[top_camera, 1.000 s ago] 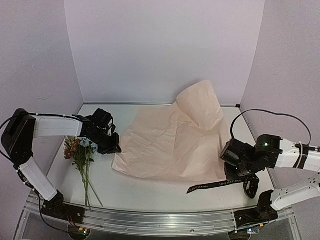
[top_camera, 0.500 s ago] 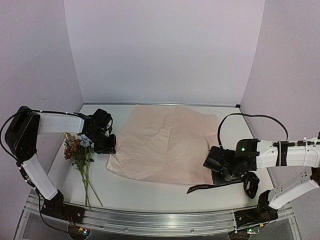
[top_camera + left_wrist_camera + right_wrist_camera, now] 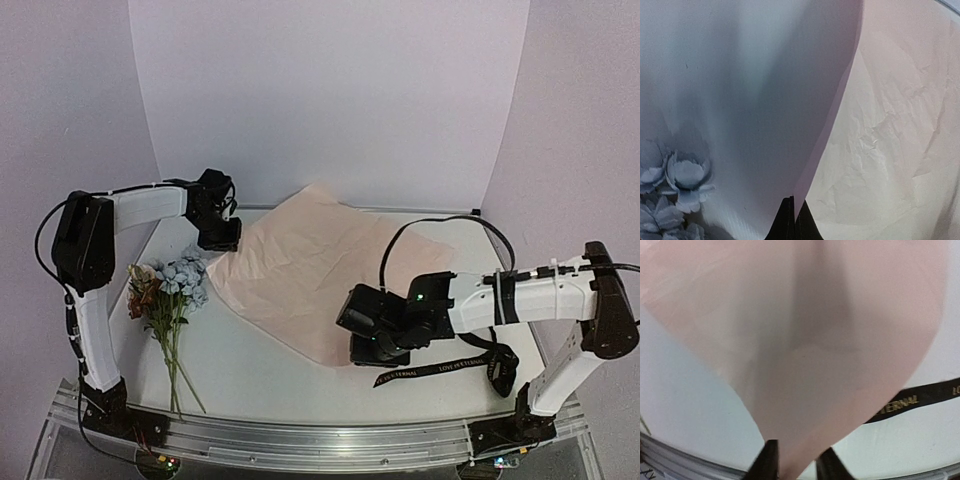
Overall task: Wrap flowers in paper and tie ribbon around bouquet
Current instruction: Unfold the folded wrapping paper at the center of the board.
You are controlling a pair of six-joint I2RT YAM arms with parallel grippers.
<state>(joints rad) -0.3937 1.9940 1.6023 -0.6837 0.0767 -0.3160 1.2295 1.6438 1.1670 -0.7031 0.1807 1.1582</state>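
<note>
1. Jaws first, top view: left gripper (image 3: 222, 238) pinches the paper (image 3: 300, 270) at its 9 o'clock corner, and right gripper (image 3: 365, 345) sits at the 5 o'clock corner. Flowers (image 3: 168, 290) lie off the sheet at 9, ribbon (image 3: 430, 370) at 5.
2. Left wrist: fingers (image 3: 786, 227) pressed together on the sheet's edge.
3. Right wrist: fingers (image 3: 769, 460) spread, corner loose between them. Ribbon reads "…TERNAL".
4. Looks like they're positioning the sheet; next up, flowers go onto it.

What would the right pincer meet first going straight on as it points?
The paper: its corner sits inside the right pincer and the sheet fills the line ahead; the ribbon lies aside.
</note>
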